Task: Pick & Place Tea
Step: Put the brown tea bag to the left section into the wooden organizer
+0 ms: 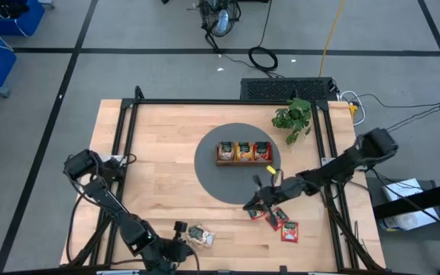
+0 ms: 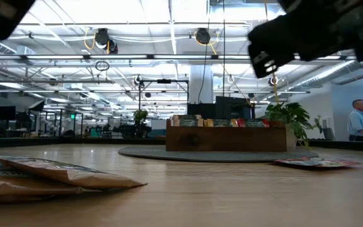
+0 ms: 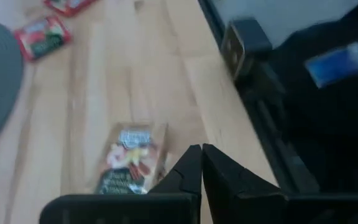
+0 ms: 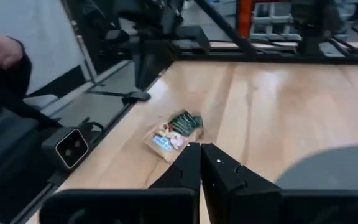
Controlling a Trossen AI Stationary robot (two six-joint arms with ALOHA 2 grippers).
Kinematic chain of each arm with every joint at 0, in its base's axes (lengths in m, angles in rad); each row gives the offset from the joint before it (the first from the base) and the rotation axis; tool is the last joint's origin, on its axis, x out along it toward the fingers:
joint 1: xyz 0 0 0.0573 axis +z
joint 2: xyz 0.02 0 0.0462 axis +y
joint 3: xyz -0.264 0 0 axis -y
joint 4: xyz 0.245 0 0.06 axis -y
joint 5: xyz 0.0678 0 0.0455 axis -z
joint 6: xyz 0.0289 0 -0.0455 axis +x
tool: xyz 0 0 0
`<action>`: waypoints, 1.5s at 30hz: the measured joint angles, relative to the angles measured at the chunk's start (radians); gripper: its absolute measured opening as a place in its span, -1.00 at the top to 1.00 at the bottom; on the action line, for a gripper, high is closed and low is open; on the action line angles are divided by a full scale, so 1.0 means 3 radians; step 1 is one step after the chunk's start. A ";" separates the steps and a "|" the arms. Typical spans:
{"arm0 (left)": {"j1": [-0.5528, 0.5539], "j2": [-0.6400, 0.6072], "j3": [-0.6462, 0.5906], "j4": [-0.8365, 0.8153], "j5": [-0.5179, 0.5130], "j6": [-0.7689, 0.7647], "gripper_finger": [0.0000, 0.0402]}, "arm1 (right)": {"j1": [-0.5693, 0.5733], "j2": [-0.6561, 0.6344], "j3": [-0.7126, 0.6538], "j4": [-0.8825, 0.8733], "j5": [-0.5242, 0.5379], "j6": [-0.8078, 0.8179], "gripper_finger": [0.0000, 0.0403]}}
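Green-and-tan sachets [image 1: 199,236] beside left pincer [image 1: 176,246]

wooden tray [image 1: 244,161] on grey mat [image 1: 212,179], plant [image 1: 294,117]

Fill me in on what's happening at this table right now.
The robot is sorting tea sachets into the wooden tray on the grey mat; its three compartments already hold sachets. The right gripper hovers, shut and empty, beside the red sachets near the mat's edge. The left gripper, also shut, is moving by a green-and-tan sachet at the table's near edge.
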 joint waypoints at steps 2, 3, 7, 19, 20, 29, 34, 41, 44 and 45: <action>0.0025 0.0037 -0.0002 -0.0099 0.0033 -0.0002 0.89 | -0.0093 0.0189 0.0095 0.0110 -0.0144 -0.0033 1.00; 0.0058 0.0059 -0.0002 -0.0124 0.0067 0.0006 0.89 | -0.0134 0.0275 0.0146 0.0116 -0.0179 -0.0031 1.00; 0.0154 0.0095 -0.0006 -0.0261 0.0149 0.0010 0.89 | -0.0272 0.0637 0.0359 0.0098 -0.0187 -0.0019 1.00; 0.0263 0.0236 -0.0005 -0.0315 0.0454 -0.0089 0.89 | -0.0399 0.1039 0.0567 0.0096 -0.0371 0.0096 1.00; 0.0289 0.0235 -0.0005 -0.0310 0.0421 -0.0068 0.89 | -0.0390 0.1034 0.0567 0.0095 -0.0372 0.0096 1.00; 0.0460 0.0267 -0.0005 -0.0508 0.0256 -0.0099 0.89 | -0.0397 0.1028 0.0567 0.0086 -0.0366 -0.0016 1.00; 0.0572 0.0267 -0.0024 -0.0568 0.0133 -0.0258 0.89 | -0.0399 0.1028 0.0567 0.0080 -0.0363 -0.0018 1.00; 0.0661 0.0267 -0.0164 -0.0527 -0.0122 -0.0300 0.89 | -0.0394 0.1028 0.0565 0.0062 -0.0372 -0.0018 1.00; 0.0719 0.0267 -0.0262 -0.0411 -0.0225 -0.0326 0.89 | -0.0394 0.1028 0.0565 0.0062 -0.0372 -0.0055 1.00; 0.0739 0.0268 -0.0293 -0.0363 -0.0259 -0.0302 0.89 | -0.0394 0.1028 0.0564 0.0062 -0.0371 -0.0064 1.00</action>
